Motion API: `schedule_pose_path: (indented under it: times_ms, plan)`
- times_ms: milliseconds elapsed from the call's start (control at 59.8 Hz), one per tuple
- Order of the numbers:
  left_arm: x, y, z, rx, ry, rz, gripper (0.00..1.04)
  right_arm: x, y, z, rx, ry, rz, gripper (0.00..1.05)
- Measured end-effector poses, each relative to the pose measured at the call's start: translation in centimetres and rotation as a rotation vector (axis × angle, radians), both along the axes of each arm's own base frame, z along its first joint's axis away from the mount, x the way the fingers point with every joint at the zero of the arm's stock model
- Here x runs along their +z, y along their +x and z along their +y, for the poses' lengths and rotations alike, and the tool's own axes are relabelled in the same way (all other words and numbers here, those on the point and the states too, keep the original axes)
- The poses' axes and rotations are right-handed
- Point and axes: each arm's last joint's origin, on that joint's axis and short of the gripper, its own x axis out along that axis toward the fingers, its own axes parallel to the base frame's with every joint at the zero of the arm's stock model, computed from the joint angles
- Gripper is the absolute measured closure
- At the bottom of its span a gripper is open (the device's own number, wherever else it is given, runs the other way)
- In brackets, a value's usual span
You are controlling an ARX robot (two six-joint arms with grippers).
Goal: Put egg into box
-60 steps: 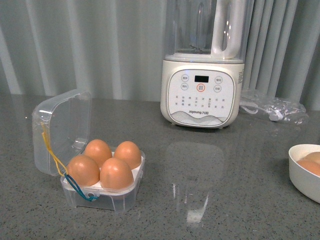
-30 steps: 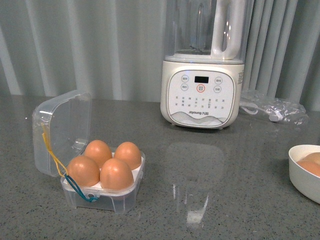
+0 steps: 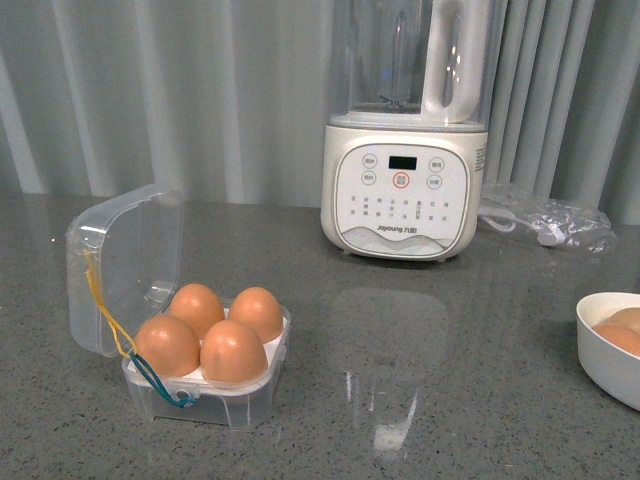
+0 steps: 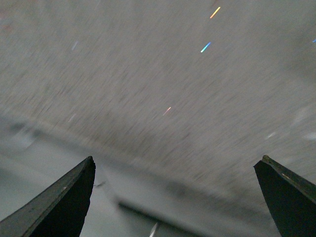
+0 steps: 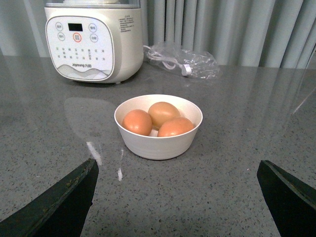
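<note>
Four smooth orange-brown eggs (image 3: 233, 350) fill the clear plastic box (image 3: 205, 400), lower left; left gripper (image 4: 176, 160) and right gripper (image 5: 177, 161) gape empty. Another from the round white bowl (image 5: 158, 145) could crack, lacking a hole.

The left wrist view is smeared with blur. Only a streaked grey surface (image 4: 148, 74) can be made out, and the left gripper (image 4: 176, 160) shows just two dark fingertips (image 4: 59, 197), cropped at the frame's corners. The right gripper (image 5: 177, 162) is cropped the same way.

In the front view the white bowl (image 3: 603, 360), at the tabletop's right edge, is cut by the frame, and the bowl's eggs (image 3: 618, 335) barely show. The blender (image 3: 405, 190), near the far edge, loses its jug top, and its button labels are too small to read. Four eggs (image 3: 232, 350) cover the tray holes of the box (image 3: 200, 395).
</note>
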Motion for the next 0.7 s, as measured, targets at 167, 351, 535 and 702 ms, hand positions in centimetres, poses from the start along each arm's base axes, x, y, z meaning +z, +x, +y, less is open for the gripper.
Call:
schedule_pose_path:
  times_ms: [167, 351, 535, 702]
  plan:
    - [0.2, 0.0, -0.1, 0.176, 0.046, 0.041, 0.07, 0.0, 0.0, 0.0, -0.001, 0.000, 0.001, 0.07]
    - [2.0, 0.5, 0.3, 0.165, 0.006, -0.056, 0.07, 0.0, 0.0, 0.0, 0.001, 0.000, 0.001, 0.07]
    - [5.4, 2.5, 1.3, 0.125, -0.001, -0.161, 0.07, 0.0, 0.0, 0.0, 0.000, 0.000, 0.001, 0.07]
    - [9.4, 6.4, 2.3, 0.027, 0.018, -0.254, 0.07, 0.0, 0.0, 0.0, 0.000, 0.000, 0.000, 0.07]
